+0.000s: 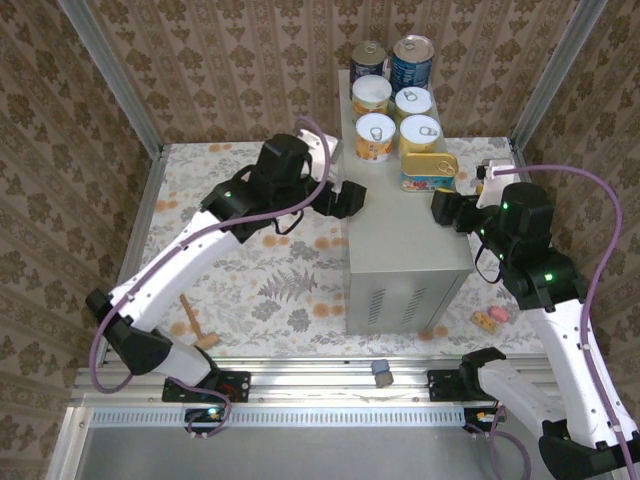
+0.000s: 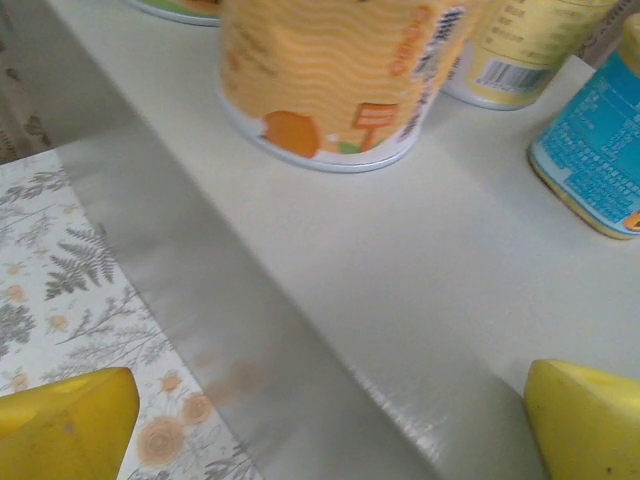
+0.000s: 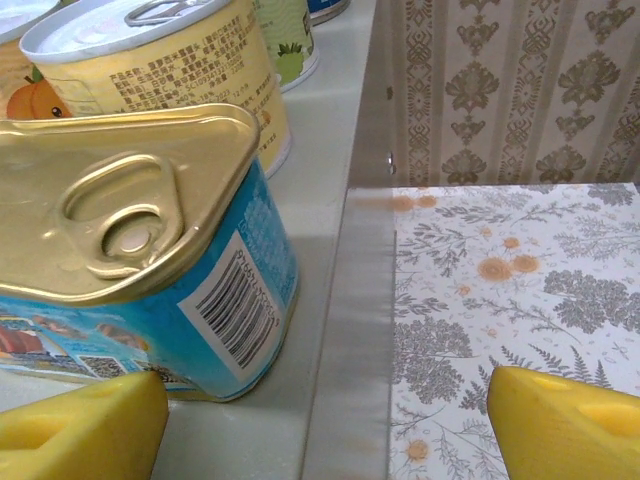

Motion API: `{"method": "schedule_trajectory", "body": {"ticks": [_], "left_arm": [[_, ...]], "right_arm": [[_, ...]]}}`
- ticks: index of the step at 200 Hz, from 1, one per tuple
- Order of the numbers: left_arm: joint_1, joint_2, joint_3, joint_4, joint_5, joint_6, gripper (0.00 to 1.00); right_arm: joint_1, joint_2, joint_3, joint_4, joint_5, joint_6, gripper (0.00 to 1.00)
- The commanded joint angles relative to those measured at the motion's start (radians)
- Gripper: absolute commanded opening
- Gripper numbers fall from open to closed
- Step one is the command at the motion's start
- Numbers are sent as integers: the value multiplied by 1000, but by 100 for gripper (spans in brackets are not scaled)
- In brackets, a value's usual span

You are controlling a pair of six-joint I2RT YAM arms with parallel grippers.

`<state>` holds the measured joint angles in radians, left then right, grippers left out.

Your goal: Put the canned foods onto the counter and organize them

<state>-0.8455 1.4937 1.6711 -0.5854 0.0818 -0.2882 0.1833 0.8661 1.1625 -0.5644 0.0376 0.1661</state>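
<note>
grey metal box, large and tall, the counter (image 1: 405,250) bears all seven tins on the far part of its flat top: two taller dark-blue cylinders (image 1: 411,62) at the back, four shorter yellow-labelled cylinders (image 1: 375,137) in a square, and a flat gold-topped oblong tin (image 1: 428,170) nearest. the left gripper (image 1: 352,200) at its left edge and the right gripper (image 1: 440,210) just beside the oblong tin stand with jaws apart, holding nothing. a small wooden mallet (image 1: 197,325) lies on the flowered table (image 1: 260,270).

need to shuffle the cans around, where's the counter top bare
The near half of the counter is bare, from the gold tin to the front edge, between the left hand and right hand. A small patch lies left of the gold tin. The far end is crowded: six cans in two columns.
</note>
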Motion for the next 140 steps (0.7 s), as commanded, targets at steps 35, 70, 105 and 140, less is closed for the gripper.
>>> {"method": "schedule_trajectory", "body": {"ticks": [35,70,105,140], "left_arm": [[-37,65,54,58,-52,-30,100],[-40,82,59,77,-59,-43,100],[-44,55,18,116,-104,-51,100],[-43,37,8,113,-108,-37,100]], "right_arm": [[-28,18,-12,-70,18,-4,85],[-30,2,-22,-58,-15,-12,85],[-30,-43,-45,-49,-42,-27,88],[-30,-69,-36,-85,12,-21,95]]}}
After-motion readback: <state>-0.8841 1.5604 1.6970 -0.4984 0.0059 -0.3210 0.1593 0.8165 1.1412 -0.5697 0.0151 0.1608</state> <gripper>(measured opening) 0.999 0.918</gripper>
